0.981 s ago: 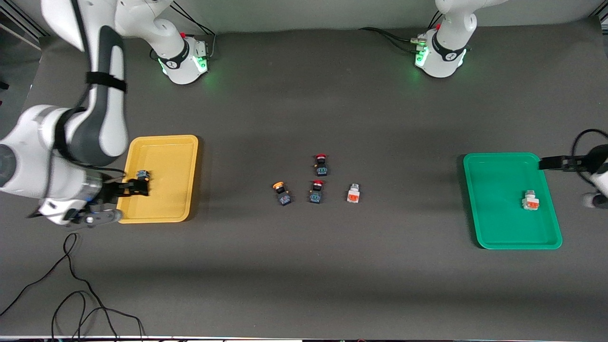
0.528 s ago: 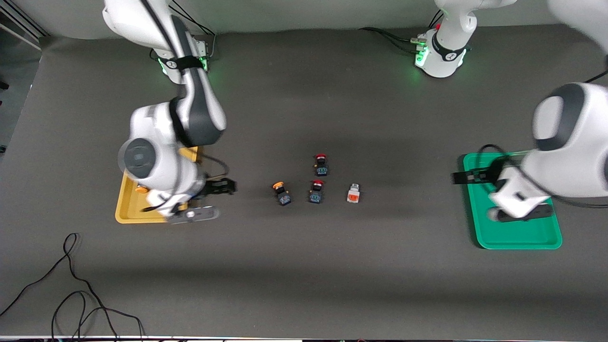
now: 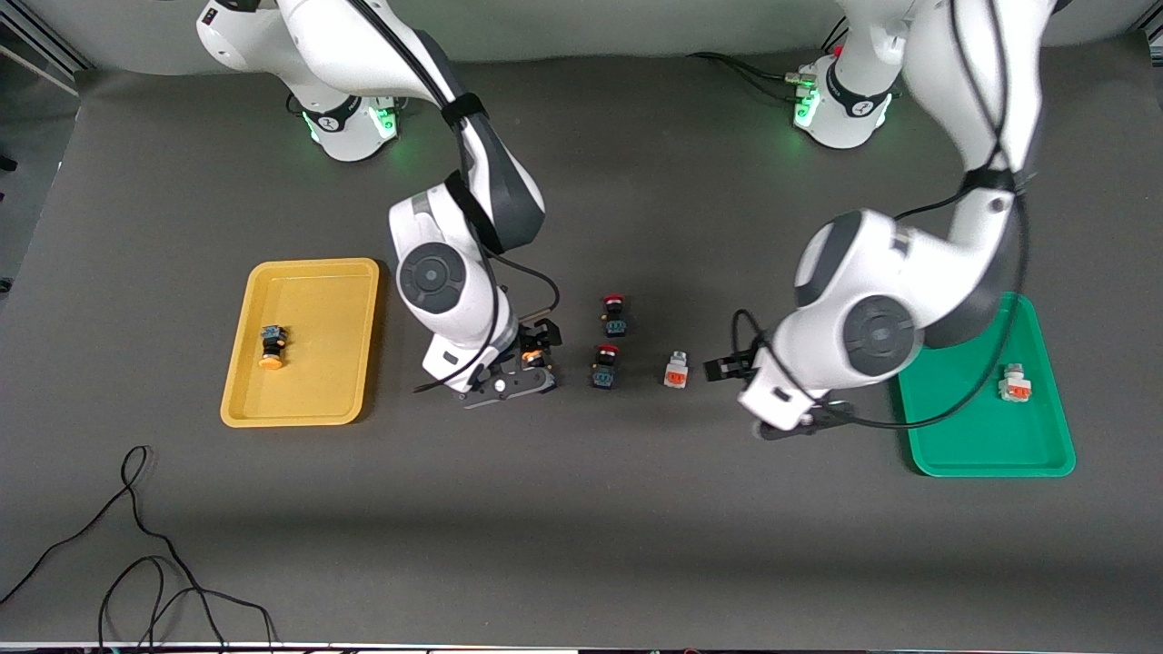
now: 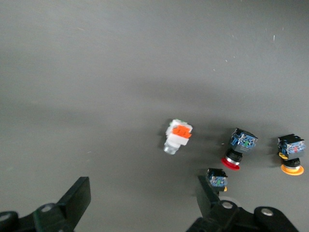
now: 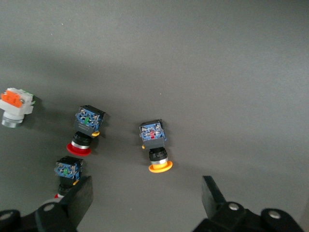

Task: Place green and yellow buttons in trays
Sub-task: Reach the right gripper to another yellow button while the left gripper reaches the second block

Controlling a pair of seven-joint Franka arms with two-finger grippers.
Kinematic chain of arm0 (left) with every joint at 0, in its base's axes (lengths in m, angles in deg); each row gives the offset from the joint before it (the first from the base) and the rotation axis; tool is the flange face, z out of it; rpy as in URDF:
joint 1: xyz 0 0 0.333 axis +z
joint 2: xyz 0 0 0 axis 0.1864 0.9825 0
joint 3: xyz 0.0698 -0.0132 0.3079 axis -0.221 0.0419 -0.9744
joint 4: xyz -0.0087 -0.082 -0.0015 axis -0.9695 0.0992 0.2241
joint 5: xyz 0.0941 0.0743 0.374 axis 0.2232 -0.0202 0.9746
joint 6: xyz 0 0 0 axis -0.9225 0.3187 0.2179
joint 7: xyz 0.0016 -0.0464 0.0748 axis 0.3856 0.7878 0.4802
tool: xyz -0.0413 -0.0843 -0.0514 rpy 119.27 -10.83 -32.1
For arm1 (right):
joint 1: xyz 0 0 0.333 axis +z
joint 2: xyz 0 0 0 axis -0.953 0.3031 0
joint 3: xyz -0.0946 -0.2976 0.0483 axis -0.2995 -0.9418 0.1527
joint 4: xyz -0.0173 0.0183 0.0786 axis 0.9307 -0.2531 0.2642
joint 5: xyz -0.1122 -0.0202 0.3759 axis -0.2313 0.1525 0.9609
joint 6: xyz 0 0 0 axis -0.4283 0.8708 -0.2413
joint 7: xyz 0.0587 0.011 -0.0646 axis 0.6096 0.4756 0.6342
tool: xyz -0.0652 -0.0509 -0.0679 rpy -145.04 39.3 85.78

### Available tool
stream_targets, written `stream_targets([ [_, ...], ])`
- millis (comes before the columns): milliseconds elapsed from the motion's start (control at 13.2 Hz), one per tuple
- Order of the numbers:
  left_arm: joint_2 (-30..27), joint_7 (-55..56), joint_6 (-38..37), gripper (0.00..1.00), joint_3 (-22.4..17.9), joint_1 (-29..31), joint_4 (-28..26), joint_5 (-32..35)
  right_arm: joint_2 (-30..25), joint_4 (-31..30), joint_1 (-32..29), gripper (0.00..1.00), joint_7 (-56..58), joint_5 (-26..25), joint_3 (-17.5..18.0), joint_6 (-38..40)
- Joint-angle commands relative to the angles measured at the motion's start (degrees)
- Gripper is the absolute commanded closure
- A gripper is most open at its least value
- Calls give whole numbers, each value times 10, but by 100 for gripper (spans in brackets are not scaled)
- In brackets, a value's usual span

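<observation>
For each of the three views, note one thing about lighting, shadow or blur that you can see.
Front view: green lamps glow at both arm bases, and a broad soft shadow band crosses the table near the camera. Left wrist view: the white switch looks slightly smeared, with a dim shadow beside it. Right wrist view: the yellow-capped button is sharp, the light even and without glare.

Dark grey table (image 3: 636,545), black cable (image 3: 136,563) trailing at its edge
</observation>
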Motion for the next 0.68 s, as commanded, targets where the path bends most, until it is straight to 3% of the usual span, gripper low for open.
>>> stream_targets([
  [0, 52, 8, 41, 2, -9, -27, 12, 2, 38, 4, 16, 0, -13, -10, 0, -37],
  [453, 117, 5, 197, 1, -12, -67, -49, 10, 104, -34, 24, 0, -14, -1, 18, -158],
  [528, 122, 4, 197, 1, -12, -67, -50, 26, 108, -37, 24, 2, -15, 4, 22, -170],
  [604, 124, 4, 197, 1, -12, -67, -53, 43, 111, -37, 23, 12, -14, 7, 23, -172],
])
